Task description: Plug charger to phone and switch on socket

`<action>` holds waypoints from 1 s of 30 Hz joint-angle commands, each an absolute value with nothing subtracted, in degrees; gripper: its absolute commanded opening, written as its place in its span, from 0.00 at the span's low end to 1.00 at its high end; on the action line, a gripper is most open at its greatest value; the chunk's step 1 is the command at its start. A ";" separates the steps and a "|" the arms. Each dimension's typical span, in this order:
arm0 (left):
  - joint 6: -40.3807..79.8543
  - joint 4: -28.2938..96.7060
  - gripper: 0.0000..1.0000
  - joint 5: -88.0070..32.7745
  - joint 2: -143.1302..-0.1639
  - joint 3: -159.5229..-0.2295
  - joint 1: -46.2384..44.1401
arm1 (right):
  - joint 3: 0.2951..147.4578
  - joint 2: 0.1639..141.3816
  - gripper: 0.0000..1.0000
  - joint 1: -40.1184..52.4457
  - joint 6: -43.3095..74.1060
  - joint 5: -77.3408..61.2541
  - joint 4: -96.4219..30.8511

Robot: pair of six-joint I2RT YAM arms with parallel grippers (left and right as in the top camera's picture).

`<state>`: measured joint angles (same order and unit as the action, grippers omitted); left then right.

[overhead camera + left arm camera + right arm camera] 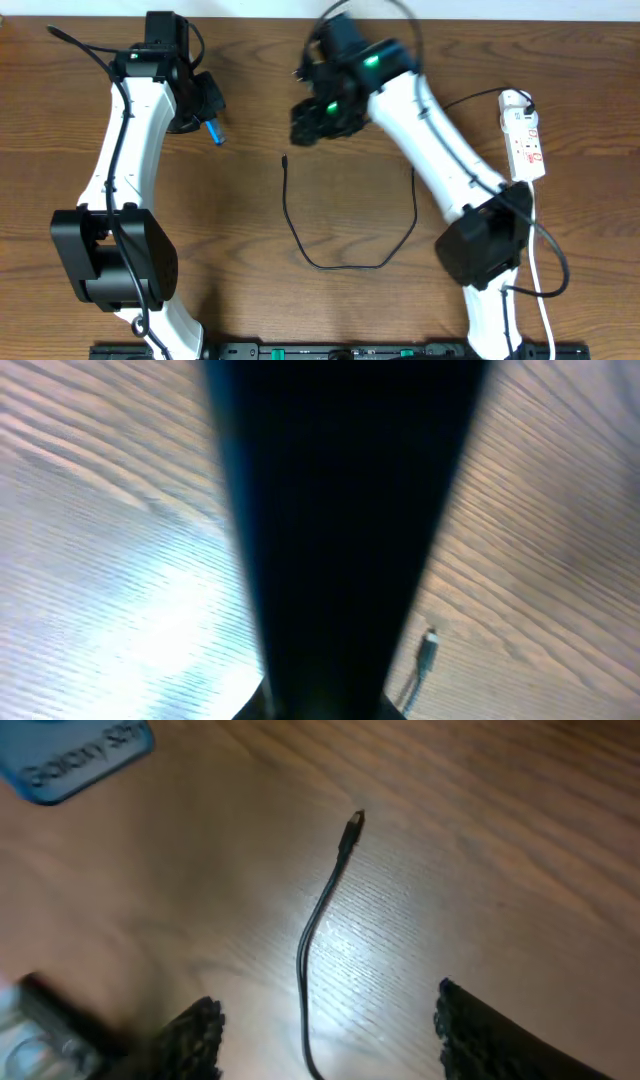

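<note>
The phone (215,132) shows as a blue edge sticking out of my left gripper (205,112), which is shut on it and holds it above the table's far left. In the left wrist view the phone (340,510) is a dark slab that fills the middle. Its blue corner with "Galaxy" text shows in the right wrist view (75,755). The charger (290,215) lies loose on the table, with its connector tip (352,823) pointing away; the tip also shows in the left wrist view (428,648). My right gripper (308,122) (325,1010) is open above the cable, astride it.
The socket (523,135) lies at the far right with its thick white cord (540,290) running down to the front edge. The charger loops across the middle of the wooden table (350,310). Both arm bases stand near the front edge.
</note>
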<state>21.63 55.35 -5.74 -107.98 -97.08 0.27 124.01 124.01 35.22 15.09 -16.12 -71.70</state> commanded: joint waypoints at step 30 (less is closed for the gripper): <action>24.69 59.35 0.07 -0.97 -107.18 -97.71 3.36 | 121.60 141.47 0.38 43.16 33.45 -5.43 -58.26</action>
